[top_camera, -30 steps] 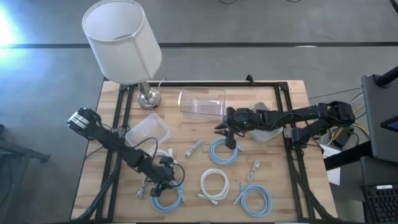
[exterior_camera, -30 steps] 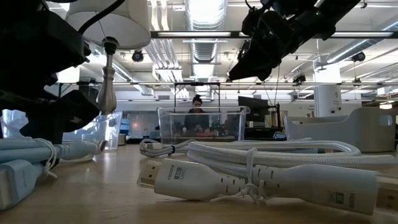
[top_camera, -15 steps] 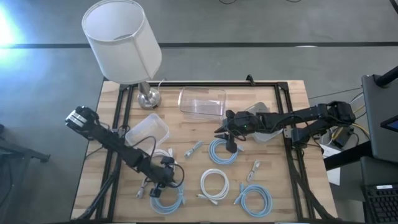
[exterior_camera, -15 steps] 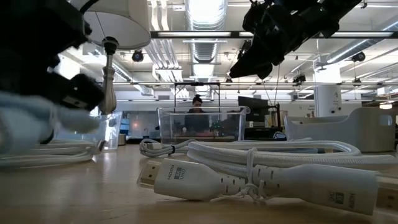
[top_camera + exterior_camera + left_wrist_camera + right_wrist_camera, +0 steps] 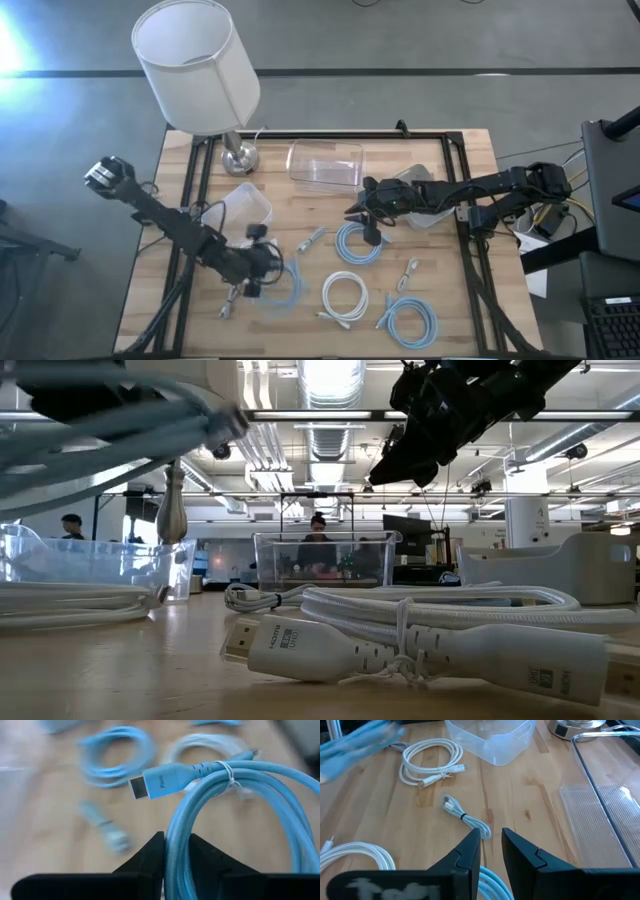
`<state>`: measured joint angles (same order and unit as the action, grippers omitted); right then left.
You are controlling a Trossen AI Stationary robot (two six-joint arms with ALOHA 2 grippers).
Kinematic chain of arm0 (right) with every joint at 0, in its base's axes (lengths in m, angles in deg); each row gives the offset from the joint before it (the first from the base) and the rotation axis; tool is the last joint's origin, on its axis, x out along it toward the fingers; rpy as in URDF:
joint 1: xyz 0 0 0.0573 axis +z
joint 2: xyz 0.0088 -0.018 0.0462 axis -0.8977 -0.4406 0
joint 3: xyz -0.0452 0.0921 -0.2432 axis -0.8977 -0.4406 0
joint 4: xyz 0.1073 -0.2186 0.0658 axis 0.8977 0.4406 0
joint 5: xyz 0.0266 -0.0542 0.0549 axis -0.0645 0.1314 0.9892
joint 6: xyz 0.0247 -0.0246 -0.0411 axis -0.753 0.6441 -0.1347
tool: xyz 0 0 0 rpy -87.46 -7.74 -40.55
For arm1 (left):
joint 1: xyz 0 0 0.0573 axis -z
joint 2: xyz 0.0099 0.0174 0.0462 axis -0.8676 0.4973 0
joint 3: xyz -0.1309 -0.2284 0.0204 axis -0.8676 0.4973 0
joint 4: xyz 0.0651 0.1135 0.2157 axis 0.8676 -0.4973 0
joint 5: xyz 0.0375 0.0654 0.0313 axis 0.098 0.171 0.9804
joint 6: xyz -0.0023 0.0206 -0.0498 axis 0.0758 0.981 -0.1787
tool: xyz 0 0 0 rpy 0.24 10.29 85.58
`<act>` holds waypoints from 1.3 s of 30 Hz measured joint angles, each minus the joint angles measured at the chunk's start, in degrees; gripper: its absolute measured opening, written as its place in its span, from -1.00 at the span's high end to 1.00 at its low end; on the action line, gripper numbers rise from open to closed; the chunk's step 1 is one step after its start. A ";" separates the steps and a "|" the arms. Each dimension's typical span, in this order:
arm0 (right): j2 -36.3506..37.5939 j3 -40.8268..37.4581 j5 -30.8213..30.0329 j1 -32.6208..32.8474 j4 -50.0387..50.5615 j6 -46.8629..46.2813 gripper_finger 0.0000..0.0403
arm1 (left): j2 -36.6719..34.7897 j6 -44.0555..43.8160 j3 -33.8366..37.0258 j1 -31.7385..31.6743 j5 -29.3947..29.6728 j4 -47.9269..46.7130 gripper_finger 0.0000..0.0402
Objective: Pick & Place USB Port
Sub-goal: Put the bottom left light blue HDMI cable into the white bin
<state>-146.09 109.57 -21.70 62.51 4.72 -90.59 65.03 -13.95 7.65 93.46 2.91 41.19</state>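
Observation:
My left gripper (image 5: 254, 264) is shut on a light-blue coiled cable (image 5: 280, 286) with a flat plug (image 5: 164, 780), tied by a white band. The coil is in the air near the table's near-left part and shows as a blur in the low view (image 5: 120, 425). My right gripper (image 5: 364, 214) hovers, narrowly open, above another blue coil (image 5: 360, 243) lying flat on the table; in its wrist view (image 5: 491, 851) nothing is between the fingers. A small grey cable (image 5: 467, 818) lies ahead of it. My left gripper pinches the coil's bundled strands (image 5: 176, 851) between its two fingers, which lie across the strands. The coil is lifted clear of the table and stretches out ahead of the fingers, its plug end (image 5: 164, 780) standing free above the wood.
A white coil (image 5: 345, 295), a third blue coil (image 5: 410, 320) and small adapters (image 5: 312, 238) (image 5: 412, 268) (image 5: 230, 302) lie on the wood. Clear tubs (image 5: 237, 208) (image 5: 325, 165) and a lamp (image 5: 195, 65) stand toward the far edge. A white plug (image 5: 300, 645) lies before the low camera.
My left gripper has risen and moved toward the far edge, taking the blue coil with it. The coil lay on the table near the near edge a second ago; now it is lifted clear. My right gripper has shifted only slightly.

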 joint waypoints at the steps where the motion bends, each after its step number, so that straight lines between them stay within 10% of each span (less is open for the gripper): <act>1: 0.00 0.00 0.00 0.00 0.00 0.00 0.64 | -1.18 -0.98 -0.91 0.00 2.79 -4.08 0.62; 9: 0.00 0.00 0.00 0.00 0.00 0.00 0.58 | -8.82 -14.67 -5.95 -0.02 17.71 -30.80 0.63; 22: 0.00 0.00 0.00 0.00 0.00 0.00 0.62 | -12.82 -48.27 -6.67 -0.66 25.36 -66.99 0.61; 39: 0.00 0.00 -0.01 -0.02 -0.02 0.05 0.56 | -10.15 -68.56 7.15 -1.24 25.14 -66.96 0.61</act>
<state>-146.09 109.57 -21.71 62.49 4.70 -90.54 54.88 -82.51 14.80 92.21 28.05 -25.77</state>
